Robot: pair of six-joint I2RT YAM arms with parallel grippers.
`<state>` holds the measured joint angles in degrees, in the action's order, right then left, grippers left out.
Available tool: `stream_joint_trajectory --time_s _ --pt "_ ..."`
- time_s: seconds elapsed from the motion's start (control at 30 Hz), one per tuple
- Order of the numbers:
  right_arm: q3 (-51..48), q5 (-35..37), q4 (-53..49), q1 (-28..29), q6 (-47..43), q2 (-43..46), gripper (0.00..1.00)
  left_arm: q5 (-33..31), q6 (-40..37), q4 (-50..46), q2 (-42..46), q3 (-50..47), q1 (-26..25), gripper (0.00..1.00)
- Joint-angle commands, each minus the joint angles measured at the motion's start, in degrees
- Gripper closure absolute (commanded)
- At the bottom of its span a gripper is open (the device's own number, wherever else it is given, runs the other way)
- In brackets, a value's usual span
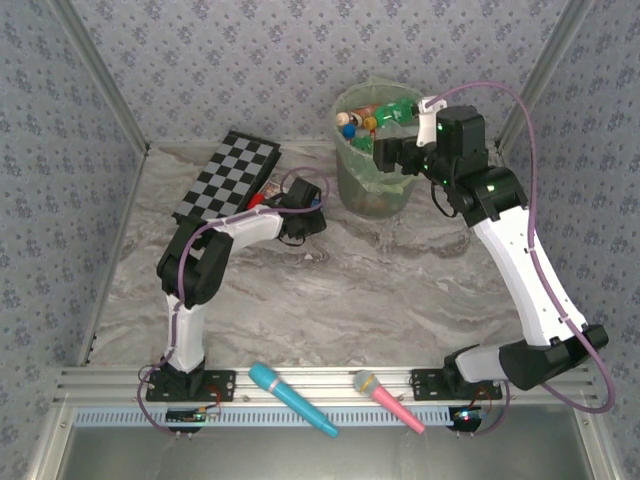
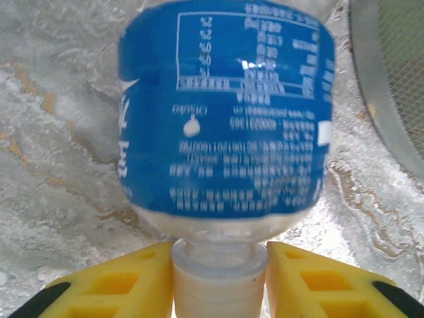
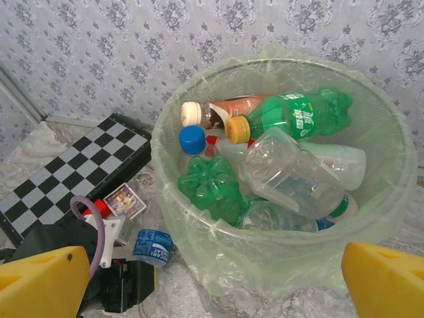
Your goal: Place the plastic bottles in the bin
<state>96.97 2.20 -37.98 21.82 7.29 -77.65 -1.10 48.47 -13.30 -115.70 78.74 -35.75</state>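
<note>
Left jaws closed on the white cap and neck of a bottle, one yellow finger on each side; the narrow neck is probably taken because the blue-labelled body is wider and, being thin plastic, would likely dent or slip. The bottle sits low by the foot of the bin, between it and the chessboard, with a card just beside it (whether it rests on the worktop or hangs a little clear of it cannot be told). Right jaws wide open and empty, fingers far apart, held above the near rim of the bin; judged a release pose over the opening, so that anything let go falls inside and not on the rim. Inside the liner lie green, clear and brown bottles, piled crosswise up toward the rim, so the next one will have to land on top of the pile. Two toy microphones lie on the rail at the near edge, well apart from the work and no part of the task. Judged step: raising the grasped bottle over the rim; it looks to be the last one outside the bin.
</note>
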Motion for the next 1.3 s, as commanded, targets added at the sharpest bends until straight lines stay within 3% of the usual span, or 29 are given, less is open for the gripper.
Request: stream_joint_trajectory --time_s 0.0,0.37,0.6,0.8,1.0,1.27 --pt "1.83 -0.49 -0.45 0.25 0.99 -0.06 0.0 -1.36 -1.81 -0.94 4.31 -1.87 -0.02 0.67" --pt "1.88 -15.29 3.0 -5.2 11.53 -2.33 0.0 -6.94 -11.18 -3.95 21.19 -8.8 -2.29 0.7" --pt "6.54 -26.15 2.4 -6.77 13.75 -6.69 0.01 -14.65 -22.85 -4.3 31.59 -8.34 -7.84 0.68" --pt "12.74 -34.77 -1.31 -6.53 14.45 -11.59 0.09 -17.65 -30.98 -5.78 36.15 -5.29 -11.78 0.68" --pt "16.96 -35.64 -6.76 -2.72 12.22 -15.3 0.09 -20.63 -37.72 -6.38 36.97 -2.27 -15.21 0.68" --pt "22.17 -35.59 -12.6 -0.37 11.97 -21.26 0.06 -22.38 -40.43 -6.75 37.89 -0.72 -17.57 0.68"
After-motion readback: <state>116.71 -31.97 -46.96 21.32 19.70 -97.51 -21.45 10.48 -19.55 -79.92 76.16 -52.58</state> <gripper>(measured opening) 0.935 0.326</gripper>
